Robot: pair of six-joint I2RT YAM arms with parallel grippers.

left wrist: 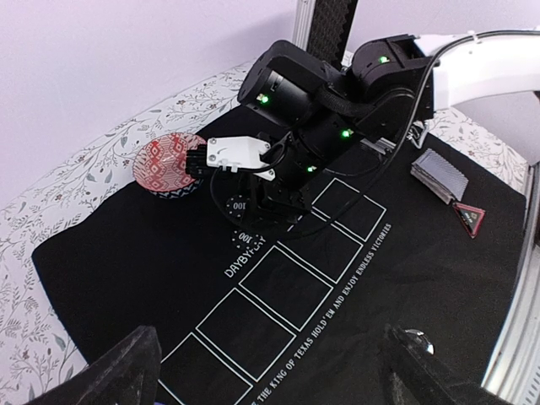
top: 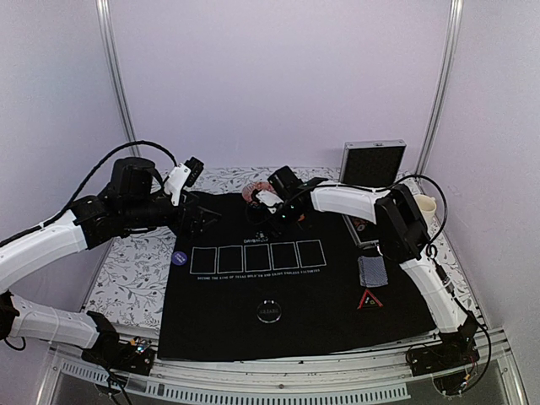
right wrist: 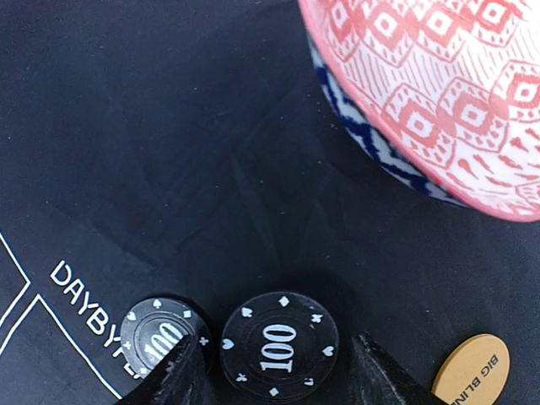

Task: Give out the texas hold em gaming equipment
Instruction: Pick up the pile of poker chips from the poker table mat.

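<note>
Mat [top: 295, 295], black, over most of bench [top: 126, 278]. Bowl [right wrist: 405, 110], red-patterned, at far edge. L fingers [left wrist: 126, 371] wide, nothing between, above mat's left. R fingers [right wrist: 181, 375] parted, straddling black 100 chip [right wrist: 278, 346] w/o gripping, beside bowl. Cards [top: 372, 270] stacked right; triangle [top: 369, 299] just nearer.

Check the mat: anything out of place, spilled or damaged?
Nothing spilled or damaged. One black chip lies over the printed lettering on the mat, hiding some letters. A second chip lies flat beside it.
</note>
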